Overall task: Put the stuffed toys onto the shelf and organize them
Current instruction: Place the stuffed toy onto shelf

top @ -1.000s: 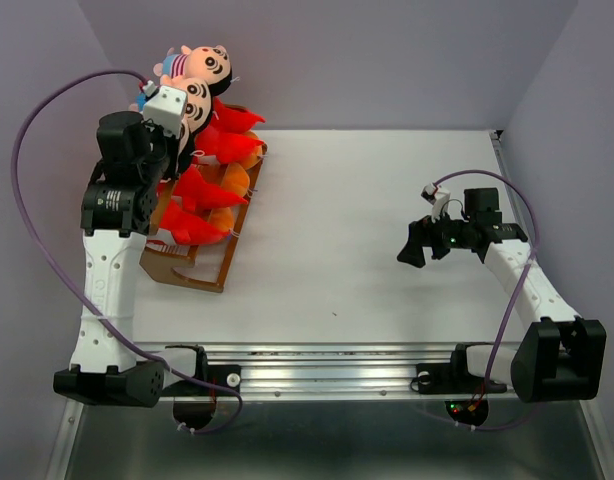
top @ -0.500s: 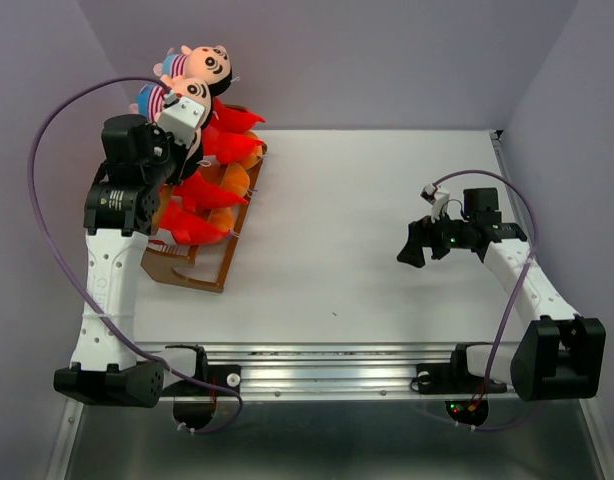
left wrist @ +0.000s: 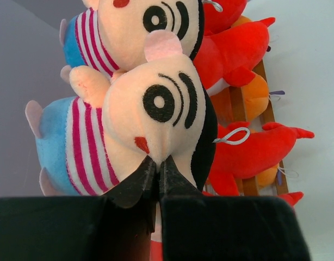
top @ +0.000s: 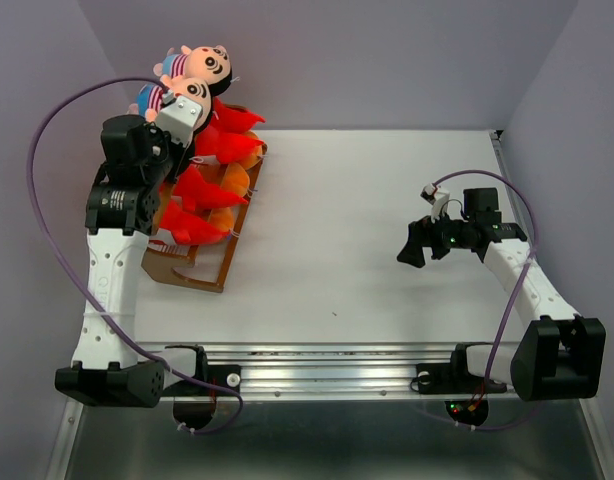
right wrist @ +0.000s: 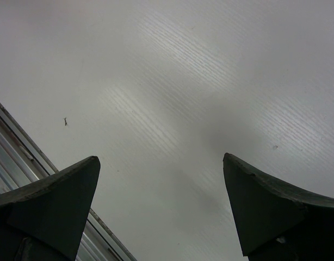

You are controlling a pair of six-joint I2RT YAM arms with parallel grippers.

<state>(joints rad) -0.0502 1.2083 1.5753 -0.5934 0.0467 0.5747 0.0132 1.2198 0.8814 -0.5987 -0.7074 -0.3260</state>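
Right gripper [top: 414,248]: low over the table [top: 367,200], well apart from the shelf, fingers spread wide with nothing between them. It has not moved over the last second.
Shelf [top: 202,272]: on the left side of the table. Its lower tiers are packed with red toys [top: 192,228] and orange ones [top: 234,180] (red tails pointing right).
Left gripper [left wrist: 159,161]: up at the top tier, fingers closed together, tips touching the chin of a doll head [left wrist: 156,103]. I cannot tell whether a nip of plush is caught there.
Change: the left wrist has drawn back a little toward its base, so more of that face shows from above. The doll sits much where it was.
Doll head's place: on the top tier, touching a second doll head [top: 209,62] behind it.
Meaning: the placing looks done but no let-go is under way. No toy shows off the shelf, so the task is probably near its end.
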